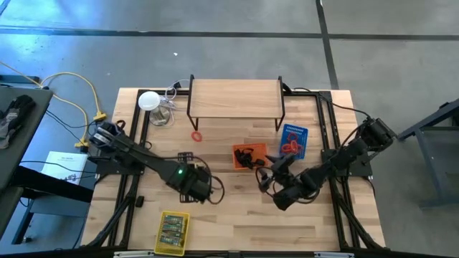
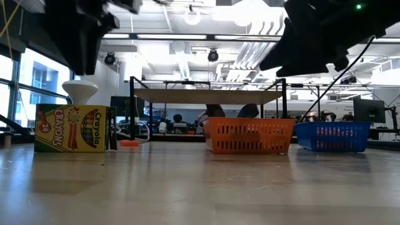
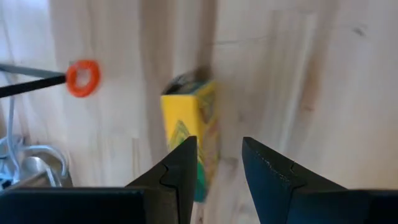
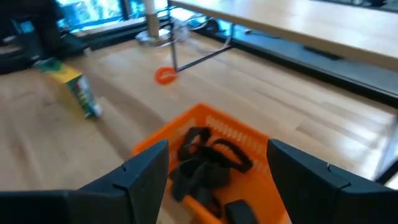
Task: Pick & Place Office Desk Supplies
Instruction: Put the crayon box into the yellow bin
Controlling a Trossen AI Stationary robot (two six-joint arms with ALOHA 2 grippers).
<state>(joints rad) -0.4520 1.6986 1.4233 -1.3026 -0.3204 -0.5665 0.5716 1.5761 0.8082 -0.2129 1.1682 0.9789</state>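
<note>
Fingers of the right gripper [image 4: 217, 168] are spread wide over the orange basket [image 4: 214, 127], where the black clips [image 4: 202, 162] are piled. The left gripper [image 3: 217, 165] is held with fingers partly apart, nothing between them, above the crayon pack [image 3: 193, 124]. A red band [image 1: 196, 135] is left on the wooden desk [image 1: 237, 215] near the shelf riser [image 1: 235, 97]. A blue basket [image 1: 293, 140] is seen alongside.

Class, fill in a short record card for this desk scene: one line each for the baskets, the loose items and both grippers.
orange basket: holds black clips
blue basket: holds red bands
yellow basket: holds yellow-green packs
loose red band: on table by the wooden shelf
crayon box: standing on table
left gripper: open, empty
right gripper: open, above orange basket
</note>
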